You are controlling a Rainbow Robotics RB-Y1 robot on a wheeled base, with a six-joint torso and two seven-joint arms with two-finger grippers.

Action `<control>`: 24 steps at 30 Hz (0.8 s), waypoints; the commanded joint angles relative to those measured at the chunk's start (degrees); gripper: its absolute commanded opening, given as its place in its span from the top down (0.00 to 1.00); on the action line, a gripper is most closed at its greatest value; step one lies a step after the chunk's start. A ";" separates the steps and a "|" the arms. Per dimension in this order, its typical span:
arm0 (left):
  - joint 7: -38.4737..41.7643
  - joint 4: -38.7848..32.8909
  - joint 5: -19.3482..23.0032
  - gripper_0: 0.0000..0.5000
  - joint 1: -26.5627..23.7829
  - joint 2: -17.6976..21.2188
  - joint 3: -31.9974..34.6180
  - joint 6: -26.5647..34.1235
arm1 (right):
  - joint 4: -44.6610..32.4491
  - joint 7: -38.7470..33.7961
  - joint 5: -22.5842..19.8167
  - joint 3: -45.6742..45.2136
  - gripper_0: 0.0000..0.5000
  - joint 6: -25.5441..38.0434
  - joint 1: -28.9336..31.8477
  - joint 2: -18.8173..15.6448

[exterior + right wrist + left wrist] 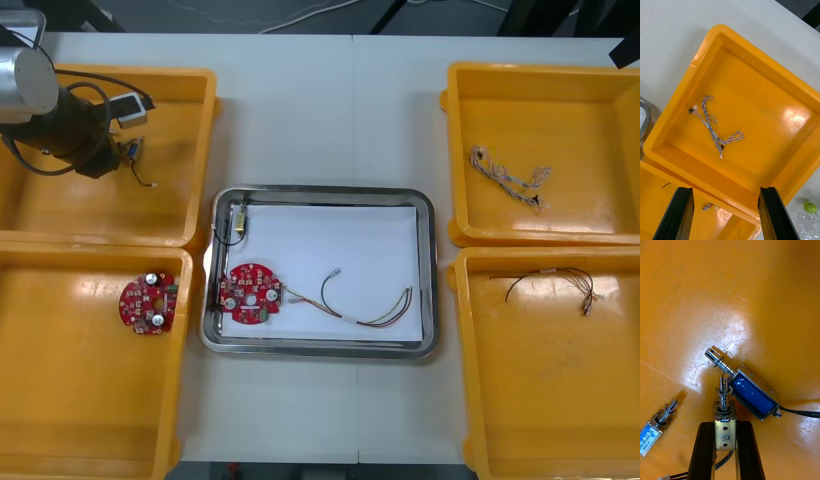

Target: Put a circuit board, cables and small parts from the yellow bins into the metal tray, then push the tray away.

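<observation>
Two red boards lie nearest: one circuit board [148, 303] in the near left bin [60, 420], at nine o'clock from the metal tray [320, 346], and a second board [250, 293] inside the tray at its eight o'clock, with a red and yellow cable [365, 305] at four and a small metal part [238, 222] at ten. A black cable [560, 283] lies in the near right bin [560, 420]. Farther off, the right pincer [726, 192] hangs open over the far right bin [763, 93], which holds a twisted blue and white cable [713, 125]. In the far left bin [100, 210], at ten o'clock on the surface [300, 100], the left pincer [725, 425] is clamped on a held metal part [724, 401], a blue-bodied part [752, 395] just beside it.
</observation>
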 commanded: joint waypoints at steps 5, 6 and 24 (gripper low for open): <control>-6.59 -0.91 1.16 1.00 -1.49 -0.69 2.81 2.58 | -1.46 -1.07 1.16 -0.14 0.00 0.21 1.27 -0.20; -6.59 -1.52 0.89 1.00 -1.58 -0.69 3.78 3.81 | -1.46 -1.07 1.25 -0.14 0.00 0.21 2.06 0.06; -6.59 -3.63 2.74 1.00 -6.59 2.04 8.26 16.91 | -1.46 10.45 3.71 0.12 0.00 -5.29 11.47 3.49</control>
